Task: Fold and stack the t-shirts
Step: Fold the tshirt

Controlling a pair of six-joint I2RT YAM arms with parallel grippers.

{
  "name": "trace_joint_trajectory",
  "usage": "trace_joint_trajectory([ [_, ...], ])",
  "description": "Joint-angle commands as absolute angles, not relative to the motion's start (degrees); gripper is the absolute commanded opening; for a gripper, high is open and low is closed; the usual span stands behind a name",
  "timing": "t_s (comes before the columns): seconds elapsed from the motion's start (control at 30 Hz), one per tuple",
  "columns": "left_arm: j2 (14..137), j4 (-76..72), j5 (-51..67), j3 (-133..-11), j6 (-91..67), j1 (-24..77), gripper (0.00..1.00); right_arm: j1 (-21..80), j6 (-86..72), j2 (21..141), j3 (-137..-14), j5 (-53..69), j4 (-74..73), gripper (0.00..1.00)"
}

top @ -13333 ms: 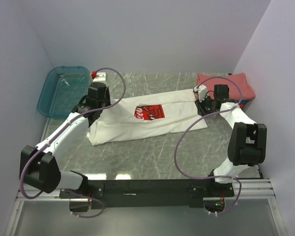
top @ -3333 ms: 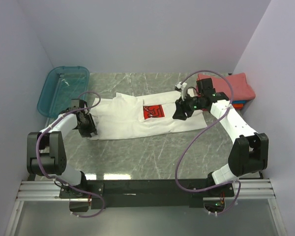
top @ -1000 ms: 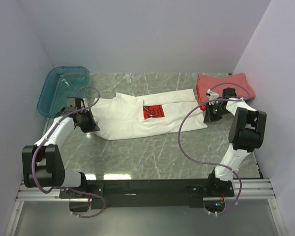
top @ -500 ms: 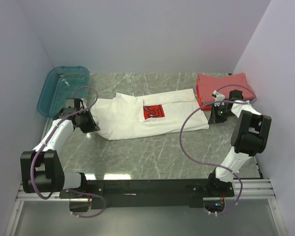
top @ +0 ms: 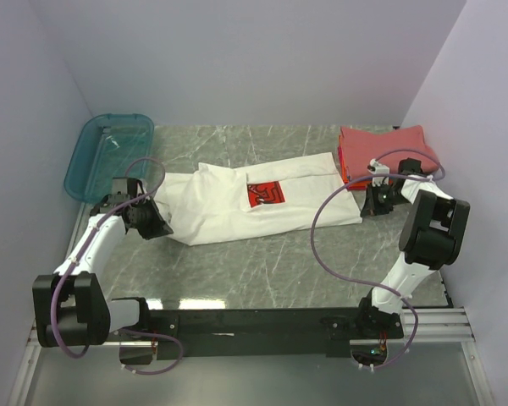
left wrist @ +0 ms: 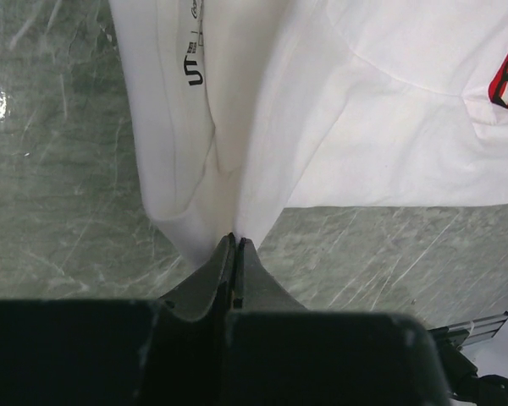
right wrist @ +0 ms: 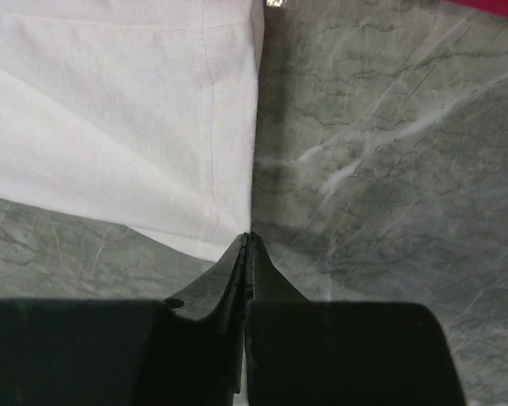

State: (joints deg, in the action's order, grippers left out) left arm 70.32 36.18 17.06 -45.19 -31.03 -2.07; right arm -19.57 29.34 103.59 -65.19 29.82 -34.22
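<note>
Only a hem sliver of white tee (right wrist: 110, 110) is pinched tip-deep by the right fingers (right wrist: 229, 266), easily lost under tension; a fold is clamped by the left fingers (left wrist: 212, 271).

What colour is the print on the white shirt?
Red square print on the shirt; top view shows it best.

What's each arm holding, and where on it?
Both hold the white tee: the left gripper pinches a bunched fold at its collar end, the right gripper its hem corner, jaws shut.
</note>
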Motion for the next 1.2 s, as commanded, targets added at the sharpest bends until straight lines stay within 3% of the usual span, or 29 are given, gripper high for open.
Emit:
trace_joint_trajectory([
  [0.0,69.69,38.14,16.35,-44.47,-32.43,-2.37,0.01,-20.65,31.29,100.28,-64.60,30.67,-34.80,0.00],
  [0.27,69.17,42.62,11.08,-46.58,-32.34,-2.29,0.01,-21.53,32.25,100.72,-64.69,30.76,-34.72,0.00],
  [0.5,62.68,40.44,28.00,-39.13,-36.73,-2.29,0.00,-21.71,32.34,102.04,-64.86,30.85,-33.75,0.00],
  [0.63,62.32,44.90,22.17,-37.97,-35.07,-2.29,0.00,-21.88,32.34,102.83,-65.21,30.85,-33.31,0.00],
  [0.83,58.45,45.26,26.27,-32.97,-38.84,-2.29,0.00,-22.15,32.52,103.71,-65.92,29.88,-32.87,0.00],
  [1.17,54.40,54.04,21.71,-34.28,-39.28,-0.37,0.00,-22.85,33.13,105.73,-67.59,27.60,-31.82,0.00],
])
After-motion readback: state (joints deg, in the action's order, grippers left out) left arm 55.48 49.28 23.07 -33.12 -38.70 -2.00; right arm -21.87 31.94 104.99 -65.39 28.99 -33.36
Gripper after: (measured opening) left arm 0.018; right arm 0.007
